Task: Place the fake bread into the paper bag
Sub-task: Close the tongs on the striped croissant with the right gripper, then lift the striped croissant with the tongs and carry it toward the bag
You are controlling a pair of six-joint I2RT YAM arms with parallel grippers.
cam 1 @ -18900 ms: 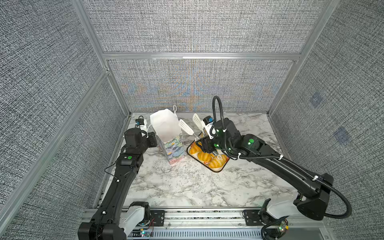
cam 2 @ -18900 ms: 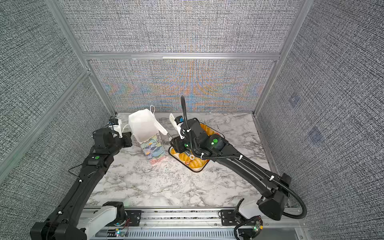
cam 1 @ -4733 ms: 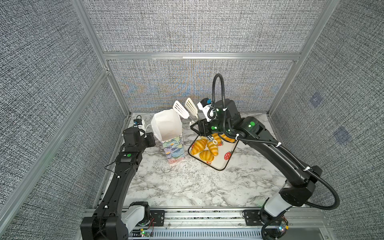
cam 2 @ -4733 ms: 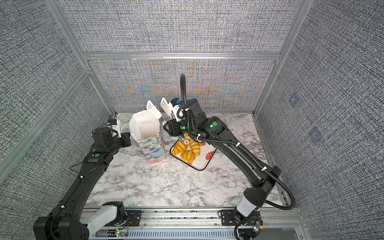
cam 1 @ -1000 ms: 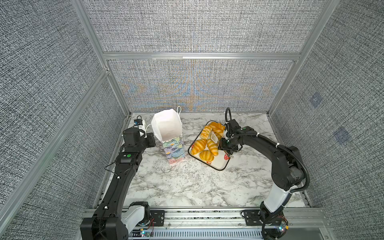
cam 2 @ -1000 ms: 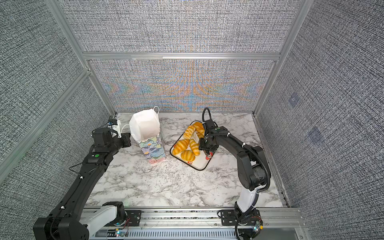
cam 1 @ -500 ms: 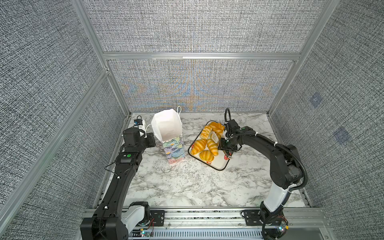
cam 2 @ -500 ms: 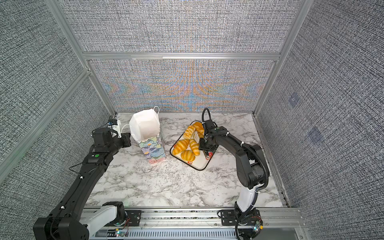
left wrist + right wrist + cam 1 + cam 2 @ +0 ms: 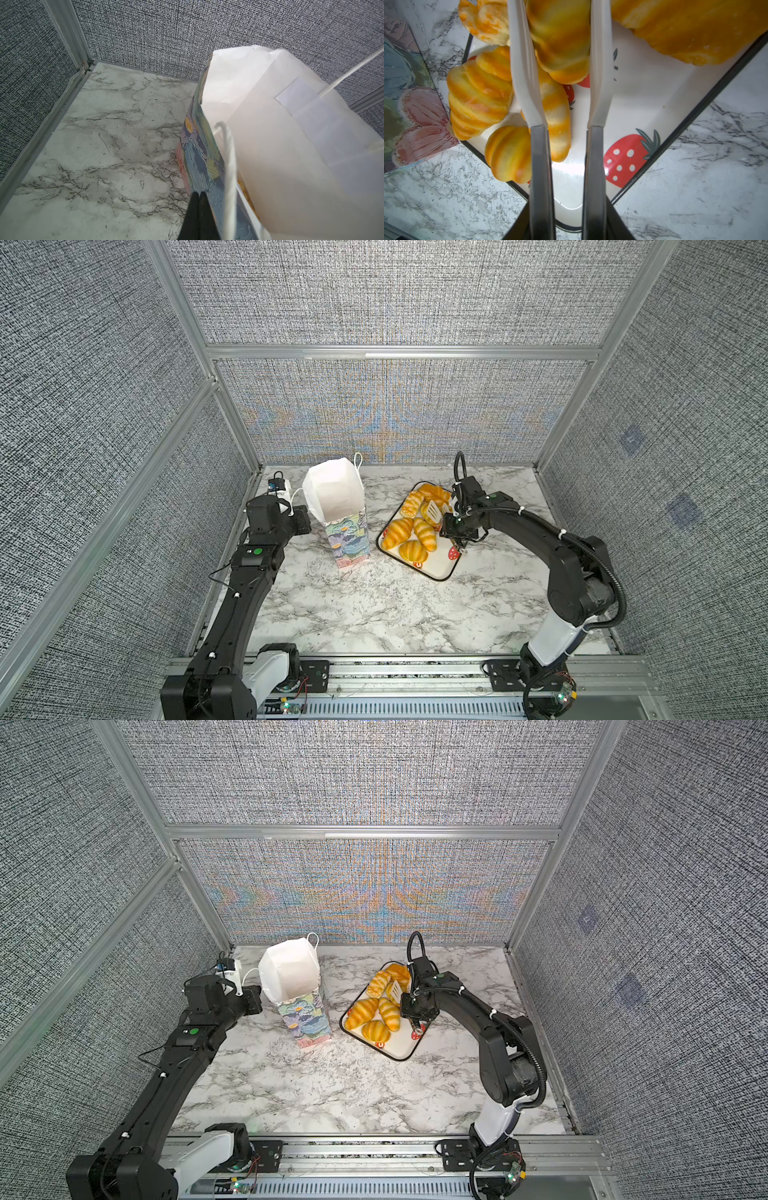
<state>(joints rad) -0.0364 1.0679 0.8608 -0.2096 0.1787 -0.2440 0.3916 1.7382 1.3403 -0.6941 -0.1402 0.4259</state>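
The paper bag (image 9: 336, 497) (image 9: 291, 973) stands open at the back left, white inside, floral outside (image 9: 207, 166). My left gripper (image 9: 305, 519) (image 9: 255, 999) (image 9: 199, 195) is shut, its tips against the bag's printed side beside a cord handle (image 9: 228, 166). Several pieces of fake bread (image 9: 397, 531) (image 9: 361, 1011) lie on the strawberry tray (image 9: 440, 572) (image 9: 399, 1048). My right gripper (image 9: 455, 531) (image 9: 417, 1011) (image 9: 568, 207) is shut on white tongs (image 9: 432, 510) (image 9: 525, 83). The tongs' blades flank one croissant (image 9: 560, 41) on the tray.
The tray's black rim (image 9: 695, 108) sits diagonally on the marble table (image 9: 374, 614), right of the bag. Grey mesh walls and metal posts (image 9: 68, 35) close in the back and sides. A small white camera (image 9: 277, 487) sits on my left wrist.
Since a few seconds ago the right arm has come down from beside the bag's mouth to the tray with the tongs. Over the last second it has barely moved; bag and left arm are still.
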